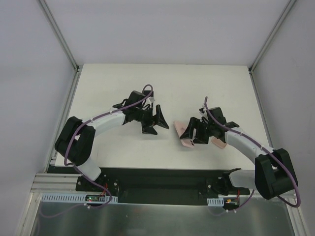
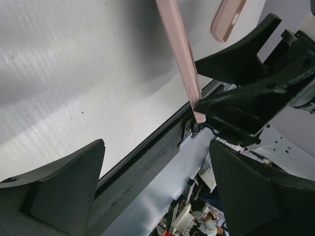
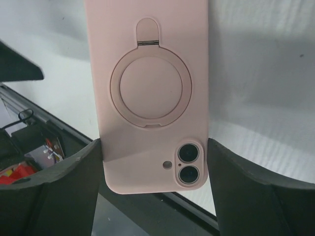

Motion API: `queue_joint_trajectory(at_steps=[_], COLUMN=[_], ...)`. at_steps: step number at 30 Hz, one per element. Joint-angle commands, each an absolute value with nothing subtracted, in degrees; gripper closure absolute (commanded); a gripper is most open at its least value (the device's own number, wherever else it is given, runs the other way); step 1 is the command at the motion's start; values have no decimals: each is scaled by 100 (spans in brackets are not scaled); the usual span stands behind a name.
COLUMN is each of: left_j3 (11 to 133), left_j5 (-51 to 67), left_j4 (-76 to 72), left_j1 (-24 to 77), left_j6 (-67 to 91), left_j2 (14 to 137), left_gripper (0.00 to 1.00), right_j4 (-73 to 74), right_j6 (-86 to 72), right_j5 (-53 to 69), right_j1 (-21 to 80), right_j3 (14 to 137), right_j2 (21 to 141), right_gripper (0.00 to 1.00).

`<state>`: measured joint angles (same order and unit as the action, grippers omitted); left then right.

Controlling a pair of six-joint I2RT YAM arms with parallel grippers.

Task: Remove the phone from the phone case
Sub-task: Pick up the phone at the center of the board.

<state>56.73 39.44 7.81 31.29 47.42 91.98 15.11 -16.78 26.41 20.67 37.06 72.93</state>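
A pink phone case (image 3: 147,88) with a round ring holder on its back fills the right wrist view. The phone's two camera lenses (image 3: 189,162) show through its cutout, so the phone sits inside. My right gripper (image 3: 155,167) is shut on the case, one finger on each long edge near the camera end. In the top view the right gripper (image 1: 193,136) holds the case (image 1: 186,143) right of the table's middle. My left gripper (image 1: 156,125) is open and empty, a little to the left. In the left wrist view (image 2: 157,196) the case (image 2: 179,54) shows edge-on.
A second pink piece (image 1: 219,142) lies on the white table (image 1: 162,83) just right of the right gripper, and it also shows in the left wrist view (image 2: 229,19). The black and metal base rail (image 1: 157,179) runs along the near edge. White walls enclose the table.
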Motion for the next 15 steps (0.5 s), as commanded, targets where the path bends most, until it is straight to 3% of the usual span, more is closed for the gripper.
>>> queue_joint_trajectory(at_steps=[1,15], left_j3=[5731,5792], left_j5=[4324,4737], left_j4=[176,-1212], left_j1=[3217,3620], left_j6=[4913,5914], left_j2=[9491,10634], left_gripper=[14,15], right_j4=[1134,914], right_j6=[-1854,-2065], right_j5=[2980,2936], right_j1=[2329,2997], right_j3=[3665,3814], right_j2=[6935,7075], right_gripper=[86,87])
